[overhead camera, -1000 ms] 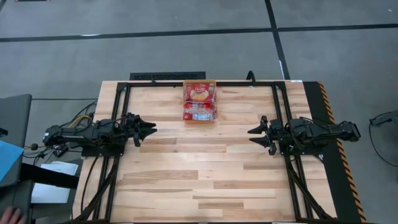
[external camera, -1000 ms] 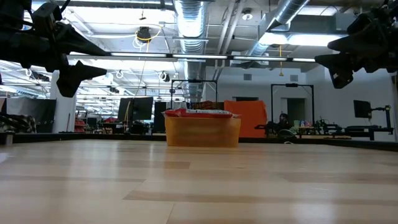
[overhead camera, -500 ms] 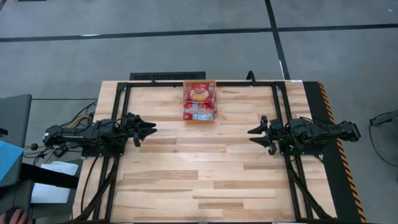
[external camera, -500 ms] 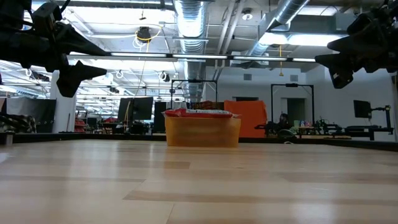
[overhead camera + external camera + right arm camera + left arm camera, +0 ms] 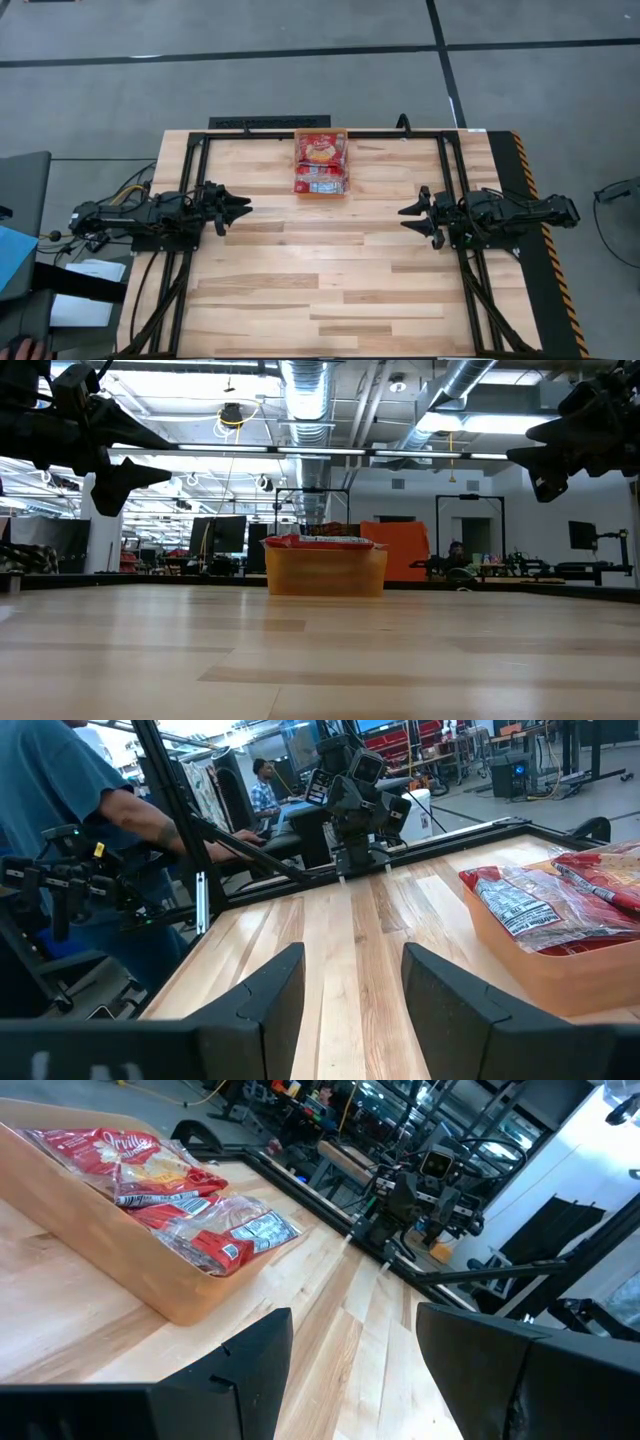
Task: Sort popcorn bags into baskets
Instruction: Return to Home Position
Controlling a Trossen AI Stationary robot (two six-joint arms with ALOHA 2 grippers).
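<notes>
You have both arms drawn back to the sides of the bench; the left end effector hovers above the left edge and the right end effector above the right edge, each pointing in toward the middle, well apart from the load; both wrist views show the fingers about half open with nothing between them, so neither holds anything. The popcorn bags all lie in the orange bin, which stands at the far edge of the bench near its middle; they are piled flat, overlapping, and from table height the top packet rises a little over the rim; no packet shows on the bare wood, so the sorting looks done. Should you need to lift one again, expect it to be light, thin and floppy, with a glossy wrapper that will likely slide and crinkle; take it across a short free edge or a corner that overhangs its neighbours, not flat on the face; close gently, since the contents will probably crush. A person in a blue sleeve stands beyond the left side.
</notes>
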